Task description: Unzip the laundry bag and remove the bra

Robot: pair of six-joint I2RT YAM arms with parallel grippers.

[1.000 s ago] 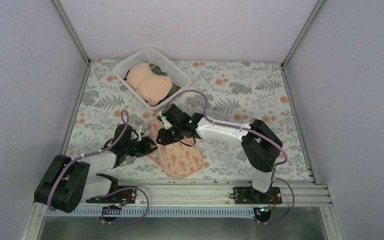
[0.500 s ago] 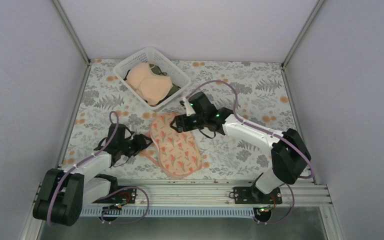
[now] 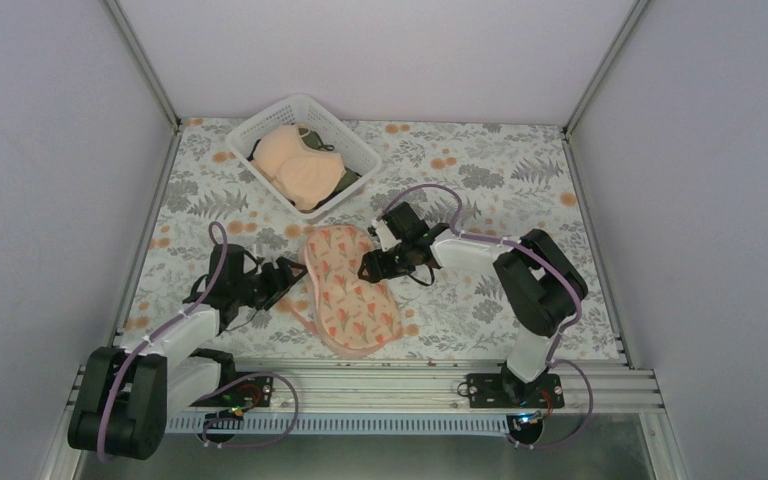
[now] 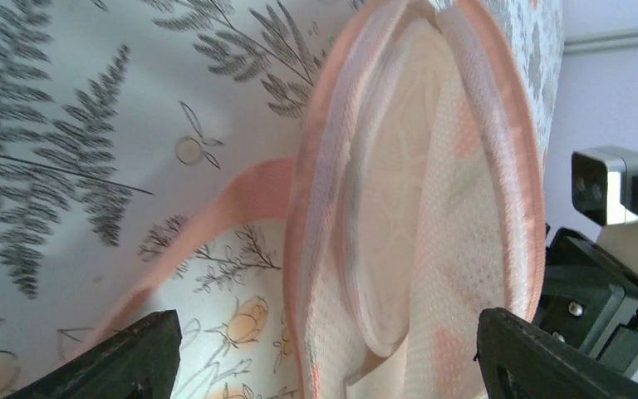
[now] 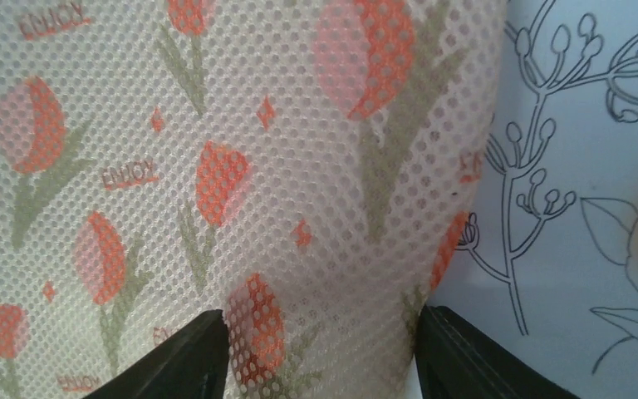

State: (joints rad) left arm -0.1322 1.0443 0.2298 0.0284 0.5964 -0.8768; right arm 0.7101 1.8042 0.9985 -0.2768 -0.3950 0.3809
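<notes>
The laundry bag (image 3: 351, 291) lies on the flowered cloth, a peach peanut-shaped pouch with orange-red flowers. My left gripper (image 3: 287, 278) stands open at its left edge. In the left wrist view the bag (image 4: 457, 216) gapes along that edge, showing pale mesh inside, between the wide-apart fingers of the left gripper (image 4: 328, 357). My right gripper (image 3: 370, 268) sits on the bag's right edge at its waist. In the right wrist view the printed mesh (image 5: 216, 125) bulges between the fingers of the right gripper (image 5: 324, 357), touching both. A peach bra (image 3: 298, 165) lies in the white basket (image 3: 250, 130).
The basket stands at the back left, with dark olive cloth under the peach bra. Grey walls close in the table on three sides. A metal rail (image 3: 400, 380) with both arm bases runs along the near edge.
The left gripper has opened, let go of the bag's left edge and drawn back a little. The right gripper swung off to the right, then came back down on the bag's right edge.
</notes>
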